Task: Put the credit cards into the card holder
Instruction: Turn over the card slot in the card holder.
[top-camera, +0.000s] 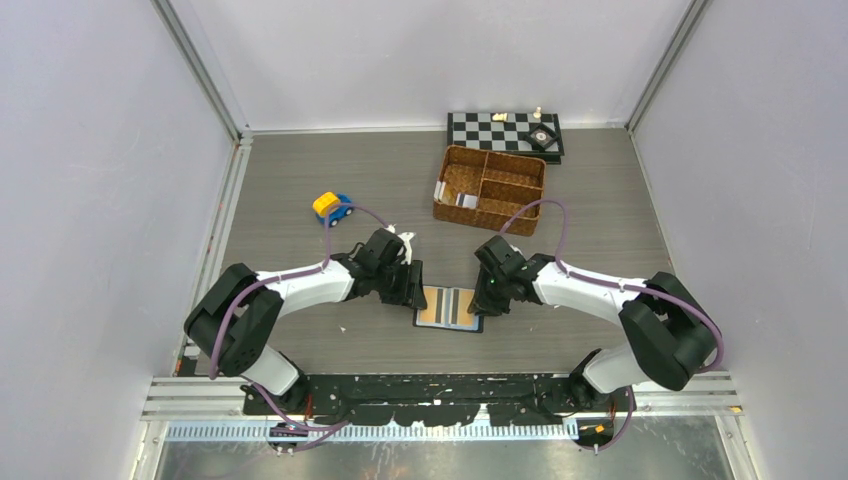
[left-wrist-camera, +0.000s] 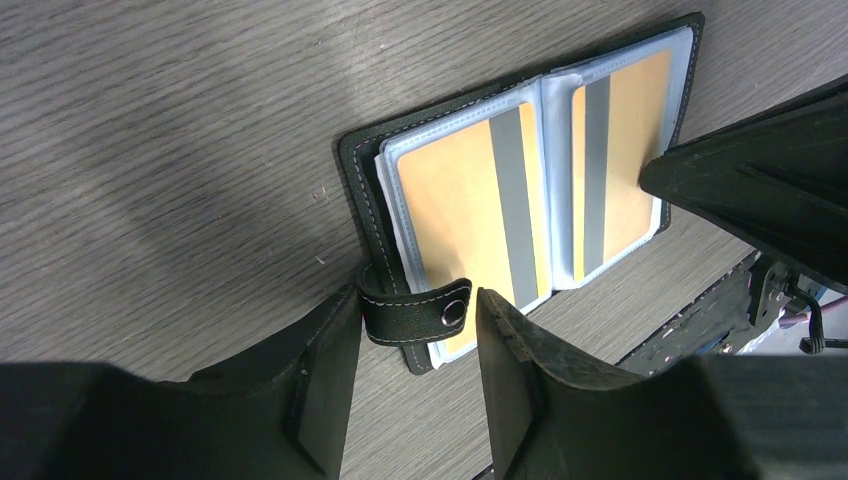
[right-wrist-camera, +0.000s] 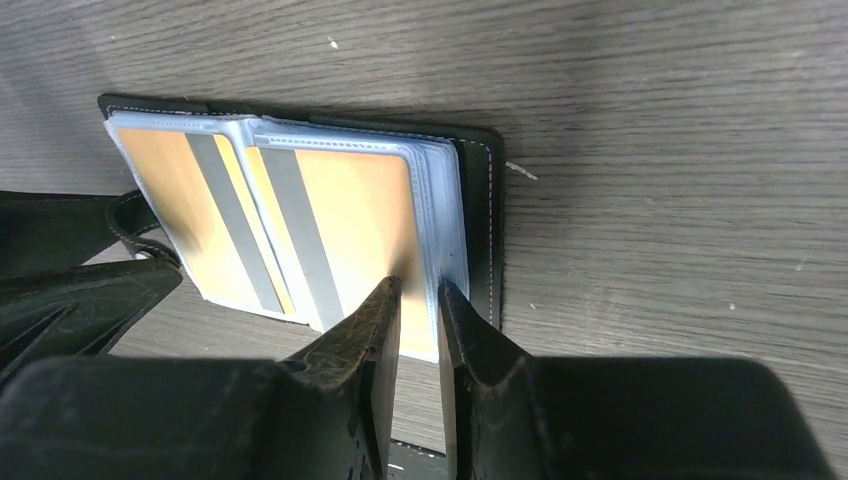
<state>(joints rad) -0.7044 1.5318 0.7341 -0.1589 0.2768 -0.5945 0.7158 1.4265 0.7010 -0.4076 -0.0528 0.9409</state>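
Observation:
The card holder (top-camera: 448, 307) lies open and flat on the table between my two grippers, its black leather rim (left-wrist-camera: 360, 180) around clear sleeves. Two tan-orange credit cards with grey stripes sit in the facing sleeves, one on the left page (left-wrist-camera: 455, 205) and one on the right page (left-wrist-camera: 625, 120). My left gripper (left-wrist-camera: 418, 300) is closed on the snap tab (left-wrist-camera: 415, 313), holding it between its fingers. My right gripper (right-wrist-camera: 418, 290) has its jaws only a narrow slit apart, tips resting on the outer edge of the right page (right-wrist-camera: 350, 210).
A brown wicker basket (top-camera: 490, 187) stands at the back, with pale flat pieces (top-camera: 452, 196) in its left compartment. Behind it is a chessboard (top-camera: 505, 132). A yellow and blue toy car (top-camera: 332, 207) sits back left. The table's near edge (left-wrist-camera: 700, 320) is close to the wallet.

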